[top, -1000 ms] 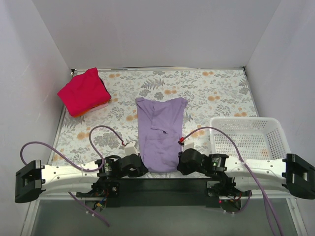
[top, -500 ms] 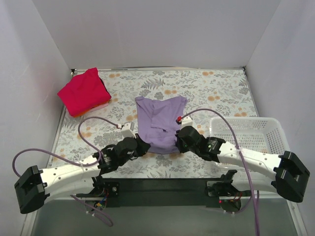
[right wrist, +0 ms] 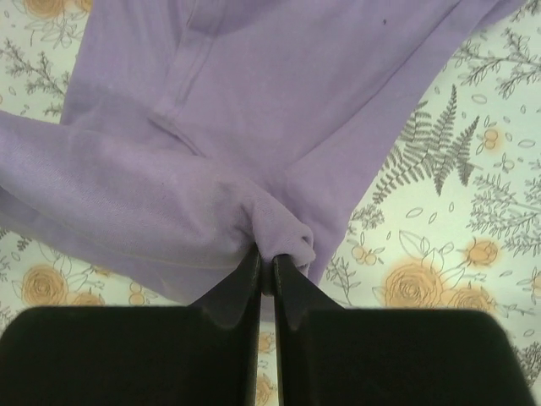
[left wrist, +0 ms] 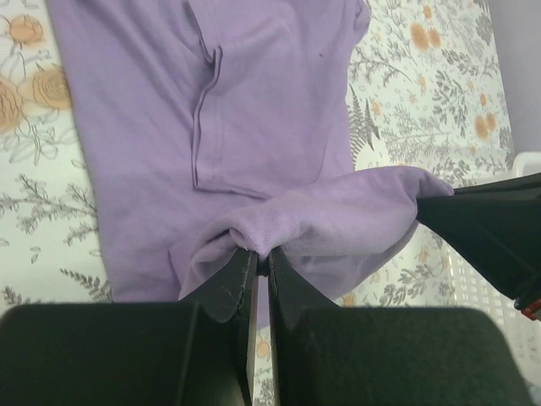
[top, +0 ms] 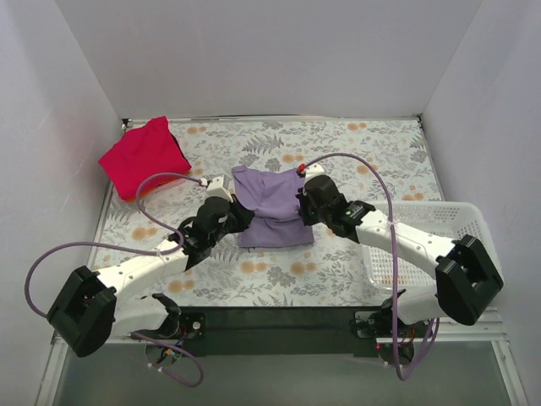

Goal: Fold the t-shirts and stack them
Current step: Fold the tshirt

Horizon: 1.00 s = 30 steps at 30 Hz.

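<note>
The lavender t-shirt (top: 275, 211) lies mid-table, its near hem lifted and carried back over its upper part. My left gripper (top: 239, 215) is shut on the hem's left corner, pinched cloth bunched at the tips (left wrist: 261, 254). My right gripper (top: 302, 209) is shut on the hem's right corner (right wrist: 269, 254). The lavender t-shirt (left wrist: 270, 110) spreads flat beyond the held fold, and the same shirt (right wrist: 287, 93) fills the right wrist view. The red t-shirt (top: 144, 157) sits folded at the far left corner, away from both grippers.
A white mesh basket (top: 439, 222) stands at the right, under the right arm's forearm. The floral tablecloth (top: 363, 161) covers the table. White walls close in the back and both sides. Purple cables loop from both arms.
Both grippers have carried the lavender shirt's near hem away from the table's front edge toward the collar, so the shirt now lies doubled and shorter. The red shirt has not moved.
</note>
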Available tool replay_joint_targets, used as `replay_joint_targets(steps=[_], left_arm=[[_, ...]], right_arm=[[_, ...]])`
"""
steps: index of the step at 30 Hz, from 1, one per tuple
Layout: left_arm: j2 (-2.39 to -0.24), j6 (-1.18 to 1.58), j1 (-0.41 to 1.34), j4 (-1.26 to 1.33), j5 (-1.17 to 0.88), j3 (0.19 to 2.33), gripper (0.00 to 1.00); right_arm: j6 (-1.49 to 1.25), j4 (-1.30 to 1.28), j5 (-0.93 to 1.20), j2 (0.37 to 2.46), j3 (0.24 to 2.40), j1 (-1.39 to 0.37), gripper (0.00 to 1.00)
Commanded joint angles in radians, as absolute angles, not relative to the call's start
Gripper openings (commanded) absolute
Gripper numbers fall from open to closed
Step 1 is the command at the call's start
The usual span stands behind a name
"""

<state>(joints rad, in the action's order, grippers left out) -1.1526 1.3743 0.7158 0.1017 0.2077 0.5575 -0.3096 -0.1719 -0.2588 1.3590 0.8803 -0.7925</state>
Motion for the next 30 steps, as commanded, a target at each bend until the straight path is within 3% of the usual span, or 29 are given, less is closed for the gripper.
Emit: replay_joint_targets(steps=[1, 18, 30], left_arm=[[-1.192, 1.307, 0.652, 0.167, 0.127, 0.618, 0.0], [-1.519, 1.264, 0.42, 0.258, -0.123, 0.827, 0.0], [-1.733, 1.236, 0.365, 0.253, -0.186, 0.992, 0.0]], right_arm=[[-0.245, -0.118, -0.226, 1.393, 0.969, -0.756, 0.01], [-0.16, -0.115, -0.117, 1.66, 1.222, -0.612, 0.01], [-0.141, -0.117, -0.078, 1.83, 1.368, -0.563, 0.01]])
